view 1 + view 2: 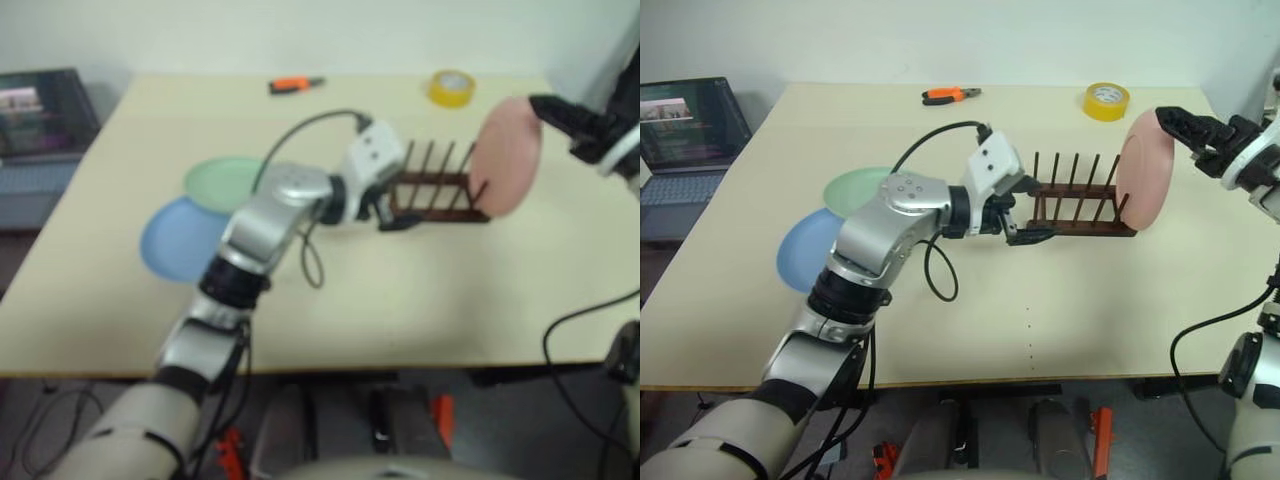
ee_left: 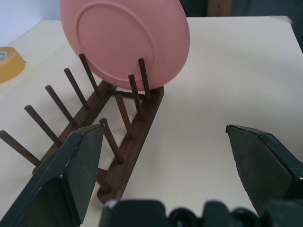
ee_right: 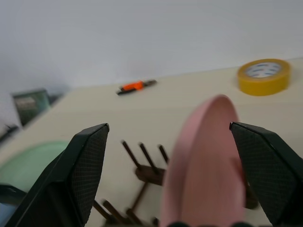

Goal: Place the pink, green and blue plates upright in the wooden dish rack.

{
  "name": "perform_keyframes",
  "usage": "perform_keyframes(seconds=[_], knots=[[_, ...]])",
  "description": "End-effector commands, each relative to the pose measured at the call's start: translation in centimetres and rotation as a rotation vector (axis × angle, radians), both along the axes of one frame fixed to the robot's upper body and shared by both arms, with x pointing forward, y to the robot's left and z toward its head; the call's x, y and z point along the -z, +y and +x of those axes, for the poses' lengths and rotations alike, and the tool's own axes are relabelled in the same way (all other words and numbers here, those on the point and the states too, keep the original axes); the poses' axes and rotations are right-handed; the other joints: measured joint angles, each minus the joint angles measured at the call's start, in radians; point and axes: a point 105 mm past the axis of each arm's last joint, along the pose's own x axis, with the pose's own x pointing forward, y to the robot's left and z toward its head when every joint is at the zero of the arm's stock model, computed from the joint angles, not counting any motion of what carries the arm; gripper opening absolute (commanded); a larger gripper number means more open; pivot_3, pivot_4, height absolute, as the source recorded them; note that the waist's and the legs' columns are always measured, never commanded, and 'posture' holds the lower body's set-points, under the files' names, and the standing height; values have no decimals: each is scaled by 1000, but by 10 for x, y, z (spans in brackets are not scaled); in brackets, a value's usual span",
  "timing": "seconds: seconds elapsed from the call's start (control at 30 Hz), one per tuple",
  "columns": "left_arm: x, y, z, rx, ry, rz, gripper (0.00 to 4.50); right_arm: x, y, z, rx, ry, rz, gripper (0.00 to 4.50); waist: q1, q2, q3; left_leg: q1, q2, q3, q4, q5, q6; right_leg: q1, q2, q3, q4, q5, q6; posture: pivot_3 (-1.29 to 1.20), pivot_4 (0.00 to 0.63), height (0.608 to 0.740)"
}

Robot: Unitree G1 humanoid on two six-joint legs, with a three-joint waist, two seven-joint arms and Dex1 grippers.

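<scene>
While the pink plate (image 1: 1143, 170) stood upright at the wooden dish rack's (image 1: 1080, 206) right end, my right gripper (image 1: 1181, 128) gaped wide beside its rim; left gripper (image 1: 1025, 215) wide at the rack's left end; any brush could topple it; green plate (image 1: 853, 187) and blue plate (image 1: 805, 250) lay far left.

Head stereo pair looks down over the table (image 1: 1060, 330) from its near edge. Both wrist cams sit close, sharing rack (image 2: 128, 127) and pink plate (image 2: 125, 40).
</scene>
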Motion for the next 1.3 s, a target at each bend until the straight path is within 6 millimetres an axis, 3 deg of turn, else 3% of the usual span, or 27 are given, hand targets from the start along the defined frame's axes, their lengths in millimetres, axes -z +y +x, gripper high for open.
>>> perform_keyframes(seconds=[0.03,0.2,0.33,0.5,0.67,0.87,1.0,1.17,1.3], knots=[[-16,1,1,0,-67,-17,4500,-31,-7,-14,71,-83,-93,4457,0,0,0,0,0,0,0,0,0,0,0,0,0,0,1,0,150,740],[-30,13,3,-21,-88,-37,4500,-73,6,-33,99,-166,-99,4457,-3,0,0,0,1,0,0,0,0,-1,0,0,1,0,0,0,150,740],[-54,32,9,-54,-114,-71,4500,-110,18,-40,146,-229,-27,4457,-6,1,0,0,2,-1,0,0,0,-1,0,0,1,-1,0,0,150,740],[-84,69,27,-155,-155,-109,4500,-117,51,-43,79,-202,-53,4457,-3,1,0,0,2,-1,0,0,0,-1,0,0,1,1,-4,0,150,740],[-103,127,60,-352,-171,-111,4500,-101,72,-42,7,-117,-63,4457,-3,1,0,0,2,-1,-1,0,0,-1,-1,-1,1,1,-4,0,150,740],[-99,187,102,-626,-153,-56,4500,-64,81,-33,19,25,-44,4457,-1,1,1,-1,2,-1,-1,0,0,-2,-1,-2,1,1,-4,0,150,740],[-84,208,116,-743,-120,-10,4500,-50,101,-38,-72,27,-47,4457,0,0,1,-3,2,0,-2,0,0,-4,-2,-1,1,1,-4,0,150,740],[-64,228,122,-855,-56,-12,4500,-18,119,-44,-116,10,-181,4457,0,0,1,-8,2,0,-2,0,0,-9,-2,-2,2,2,-4,0,150,740],[-54,241,122,-905,-36,-8,4500,20,130,-44,-129,165,-159,4457,-3,-1,1,-12,1,0,-1,0,0,-13,-1,-3,4,2,-4,0,150,740]])
